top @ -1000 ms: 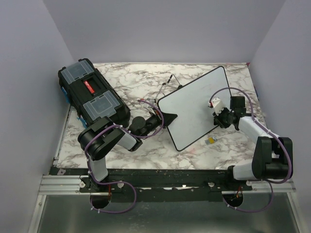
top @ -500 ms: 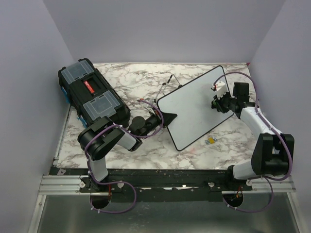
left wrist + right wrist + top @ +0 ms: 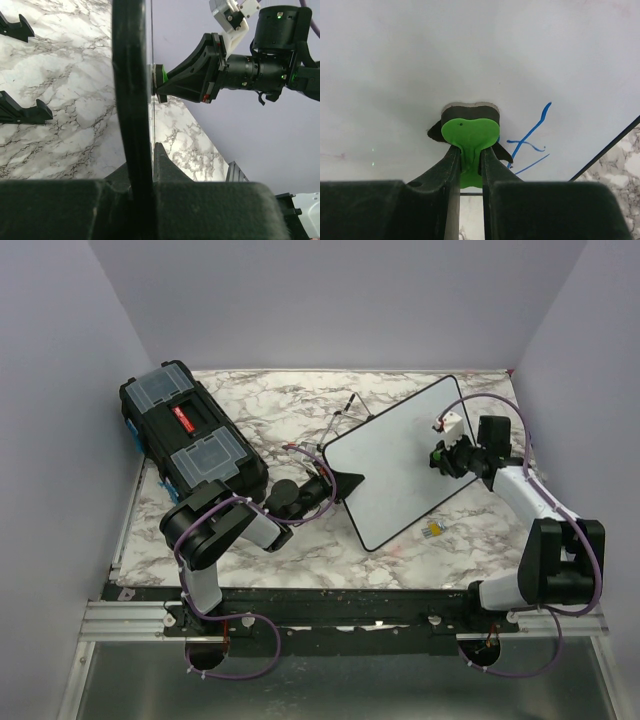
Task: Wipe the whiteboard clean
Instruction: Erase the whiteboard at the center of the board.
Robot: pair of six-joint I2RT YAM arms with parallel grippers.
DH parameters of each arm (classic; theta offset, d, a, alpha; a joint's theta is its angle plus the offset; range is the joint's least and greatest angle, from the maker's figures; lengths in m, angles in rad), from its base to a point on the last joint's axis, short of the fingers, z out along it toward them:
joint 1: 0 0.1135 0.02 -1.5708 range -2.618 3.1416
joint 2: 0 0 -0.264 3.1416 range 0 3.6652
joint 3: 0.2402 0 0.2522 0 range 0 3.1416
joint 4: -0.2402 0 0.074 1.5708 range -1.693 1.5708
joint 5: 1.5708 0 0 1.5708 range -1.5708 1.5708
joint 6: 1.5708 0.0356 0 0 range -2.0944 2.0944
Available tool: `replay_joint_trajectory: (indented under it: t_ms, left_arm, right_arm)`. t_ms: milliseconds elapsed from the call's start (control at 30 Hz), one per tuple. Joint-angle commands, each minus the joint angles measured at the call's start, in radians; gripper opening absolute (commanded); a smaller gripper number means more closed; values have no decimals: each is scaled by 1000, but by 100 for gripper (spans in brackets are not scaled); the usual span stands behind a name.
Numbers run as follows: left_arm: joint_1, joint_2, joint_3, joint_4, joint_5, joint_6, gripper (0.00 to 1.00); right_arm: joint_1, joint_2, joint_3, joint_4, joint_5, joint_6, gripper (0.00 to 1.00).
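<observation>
One whiteboard [image 3: 395, 465] stood tilted on the marble counter [image 3: 280, 405], right of centre. The left gripper [image 3: 338, 483] was clenched on its black frame at the left edge. The right gripper [image 3: 468, 159] was grasping one green eraser [image 3: 470, 131], which was pressed flat against the board's white face near the far right edge. Three blue strokes [image 3: 532, 132] lay just beside the eraser. One black toolbox [image 3: 190, 435] sat at the counter's left side, and one small yellowish item [image 3: 433, 530] lay near the board's lower edge.

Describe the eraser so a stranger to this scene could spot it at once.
Start at the whiteboard over the marble table. The right gripper holds a small eraser against its face, beside blue pen strokes. It alone is bright green, heart-shaped, backed with dark padding.
</observation>
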State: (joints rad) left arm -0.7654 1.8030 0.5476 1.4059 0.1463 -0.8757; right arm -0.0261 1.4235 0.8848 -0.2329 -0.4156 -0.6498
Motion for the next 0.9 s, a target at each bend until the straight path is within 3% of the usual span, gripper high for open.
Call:
replay_joint_trajectory:
  t_ms: [0, 167, 433, 633, 867]
  left_arm:
    - [-15, -23, 23, 187, 113, -20, 0]
    - [-14, -23, 27, 188, 116, -24, 0]
    - [-14, -19, 37, 187, 119, -29, 0]
    - [-14, -20, 37, 186, 119, -29, 0]
    - [-14, -26, 33, 186, 118, -29, 0]
  right_arm:
    - [-51, 6, -68, -14, 57, 31, 1]
    - [-67, -4, -125, -29, 74, -50, 1]
    - [-40, -5, -139, -210, -199, -213, 1]
    - [-33, -52, -75, -65, -247, -39, 1]
    - [-33, -37, -16, 138, -14, 138, 1]
